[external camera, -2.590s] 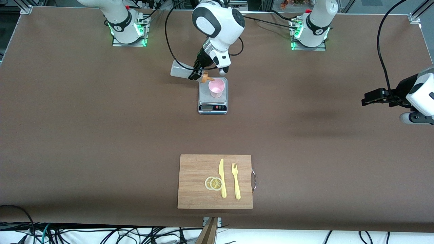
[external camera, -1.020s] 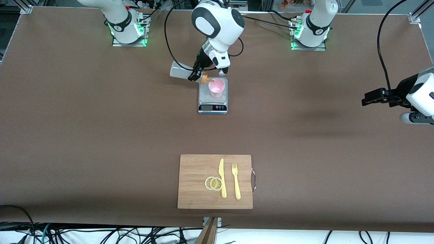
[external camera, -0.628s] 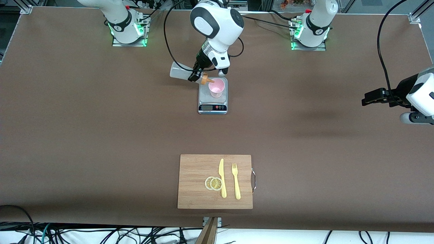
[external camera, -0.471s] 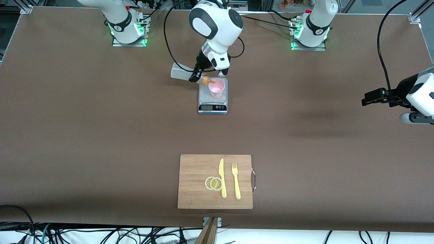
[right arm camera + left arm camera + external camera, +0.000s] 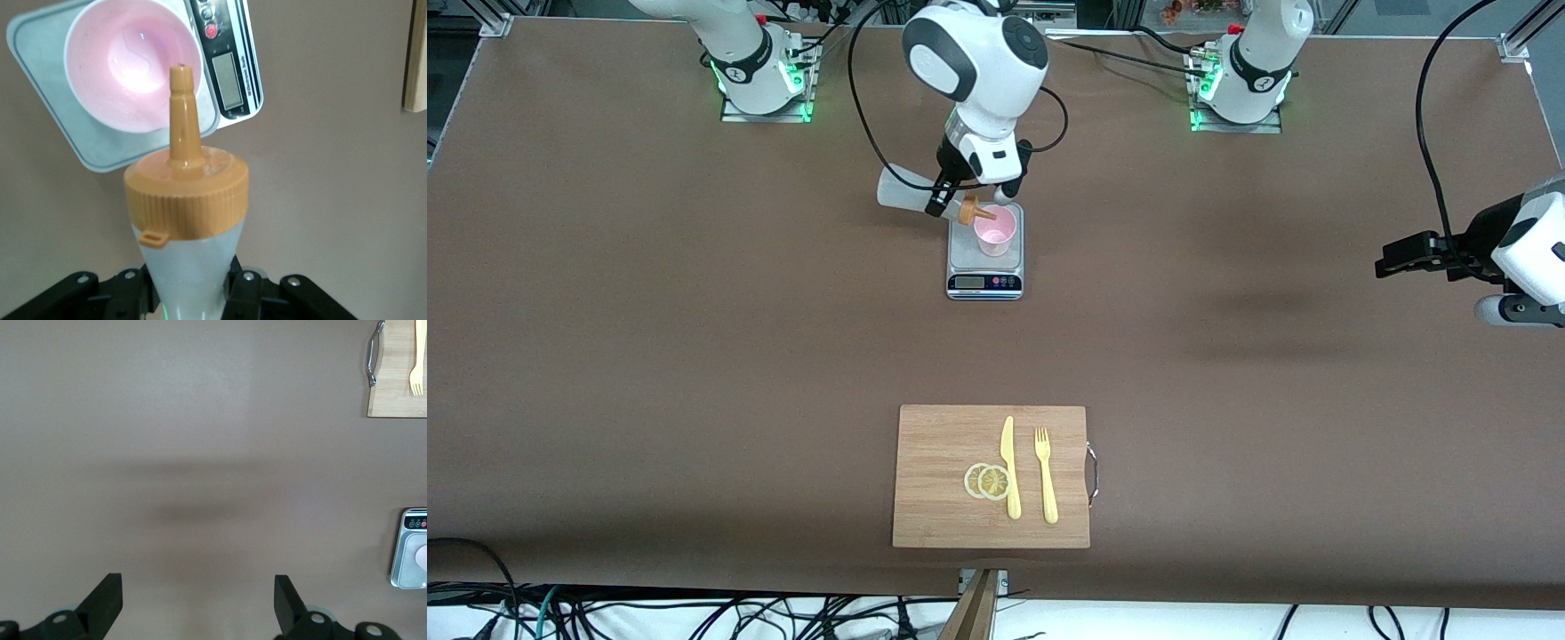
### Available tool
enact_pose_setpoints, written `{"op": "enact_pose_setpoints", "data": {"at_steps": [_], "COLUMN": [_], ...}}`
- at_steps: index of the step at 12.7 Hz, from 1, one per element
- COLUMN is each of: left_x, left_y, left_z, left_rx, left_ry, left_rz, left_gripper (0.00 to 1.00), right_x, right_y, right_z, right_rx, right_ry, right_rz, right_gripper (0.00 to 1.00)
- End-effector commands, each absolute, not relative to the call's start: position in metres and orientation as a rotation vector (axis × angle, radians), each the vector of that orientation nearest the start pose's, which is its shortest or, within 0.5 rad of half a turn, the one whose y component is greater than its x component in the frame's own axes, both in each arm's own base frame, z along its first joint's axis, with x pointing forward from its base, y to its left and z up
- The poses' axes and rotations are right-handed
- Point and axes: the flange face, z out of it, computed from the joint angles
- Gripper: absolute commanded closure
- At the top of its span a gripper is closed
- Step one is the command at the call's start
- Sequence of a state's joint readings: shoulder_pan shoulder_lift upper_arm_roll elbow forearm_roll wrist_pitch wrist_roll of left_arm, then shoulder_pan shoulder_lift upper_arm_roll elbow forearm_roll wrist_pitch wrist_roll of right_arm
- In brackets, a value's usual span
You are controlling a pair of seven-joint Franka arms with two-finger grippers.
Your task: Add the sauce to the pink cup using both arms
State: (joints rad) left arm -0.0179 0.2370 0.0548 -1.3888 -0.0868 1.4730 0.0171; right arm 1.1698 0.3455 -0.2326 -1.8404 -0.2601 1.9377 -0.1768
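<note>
The pink cup [image 5: 995, 230] stands on a small silver scale [image 5: 984, 267]; it also shows in the right wrist view [image 5: 130, 70], with a trace of clear liquid at its bottom. My right gripper [image 5: 943, 197] is shut on the sauce bottle [image 5: 907, 192], held tilted on its side. The orange nozzle [image 5: 982, 212] points over the cup's rim; in the right wrist view the nozzle [image 5: 182, 110] is over the cup's edge. My left gripper [image 5: 1392, 258] is open and empty, waiting above the table near the left arm's end; its fingers [image 5: 107, 603] stand wide apart.
A wooden cutting board [image 5: 943, 471] lies near the front camera with two lemon slices [image 5: 987, 481], a yellow knife [image 5: 1009, 467] and a yellow fork [image 5: 1046, 476]. The scale's display [image 5: 969, 282] faces the front camera. Brown table surface lies all around.
My right arm's wrist has swung slightly toward the right arm's end, and the bottle has shifted a little with it, nozzle still over the cup. The left arm has not moved.
</note>
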Motion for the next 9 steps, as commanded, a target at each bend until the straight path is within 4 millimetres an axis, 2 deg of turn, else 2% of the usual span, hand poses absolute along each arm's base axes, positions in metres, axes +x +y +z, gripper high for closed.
{"op": "enact_pose_setpoints", "data": {"at_steps": [1, 3, 4, 9], "left_x": [0.617, 0.617, 0.617, 0.617], "left_y": [0.011, 0.01, 0.011, 0.01], "left_z": [0.566, 0.566, 0.566, 0.566], "left_rx": [-3.219, -3.219, -3.219, -3.219], "left_ry": [0.001, 0.003, 0.001, 0.003], "left_rz": [0.231, 0.231, 0.231, 0.231], "left_gripper": [0.0, 0.0, 0.0, 0.0], "right_x": [0.368, 0.385, 0.4, 0.464], "right_y": [0.445, 0.429, 0.419, 0.349], "right_z": [0.341, 0.343, 0.346, 0.356], "right_rx": [-2.792, -2.724, -2.664, -2.406], "right_ry": [-1.981, -1.954, -1.917, -1.85], "right_rz": [0.097, 0.092, 0.095, 0.074], "right_gripper": [0.9, 0.9, 0.9, 0.89]}}
